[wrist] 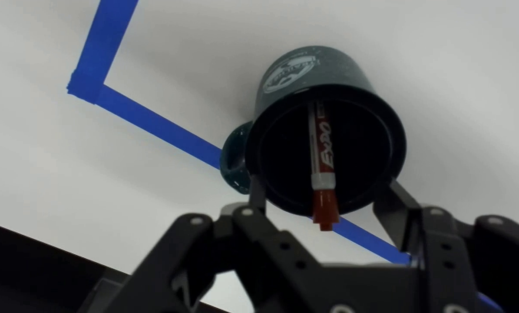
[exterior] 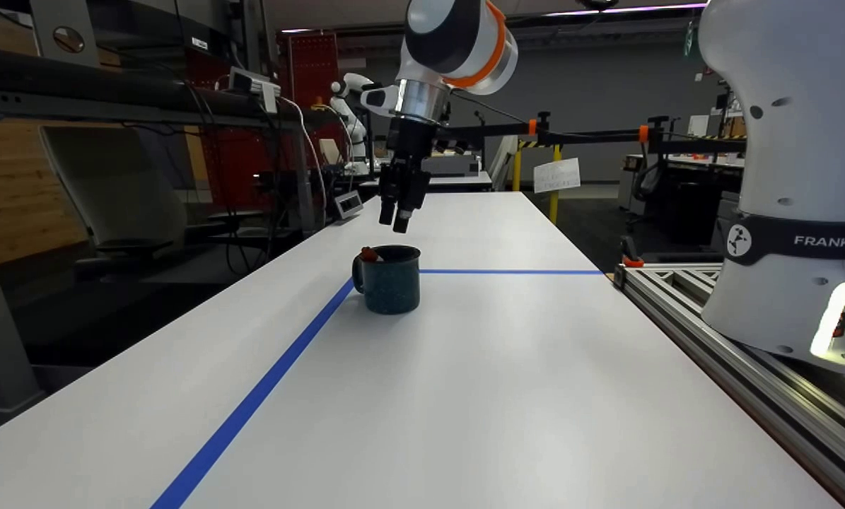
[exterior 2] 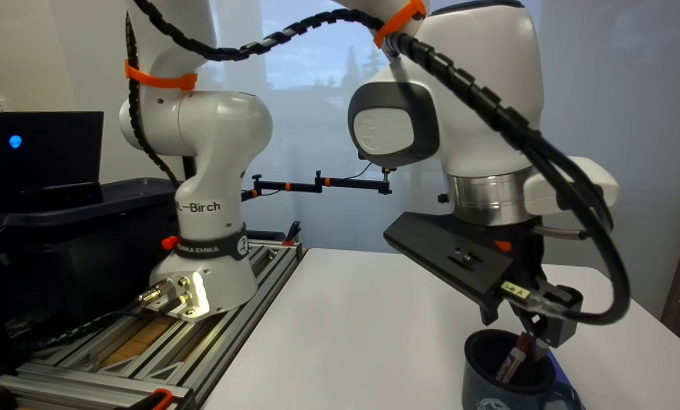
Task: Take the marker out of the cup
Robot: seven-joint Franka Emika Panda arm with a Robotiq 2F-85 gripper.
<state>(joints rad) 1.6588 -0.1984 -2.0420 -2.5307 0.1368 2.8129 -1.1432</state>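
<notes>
Inside speckled dark-teal cylindrical cup (exterior: 392, 288) leaned slim red-and-white marker (wrist: 323, 152), upper end above rim. Black jointed two-finger gripper (wrist: 325, 186) hung above, fingers (wrist: 397, 214) spread wide, holding nothing. Positioning seemed largely done; grasp and removal remained.

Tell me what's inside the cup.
A red Expo marker, leaning, with its red cap jutting past the rim of the cup. The cup's wall covers the marker's lower end; the bottom is too dark to tell whether anything else lies there.
</notes>
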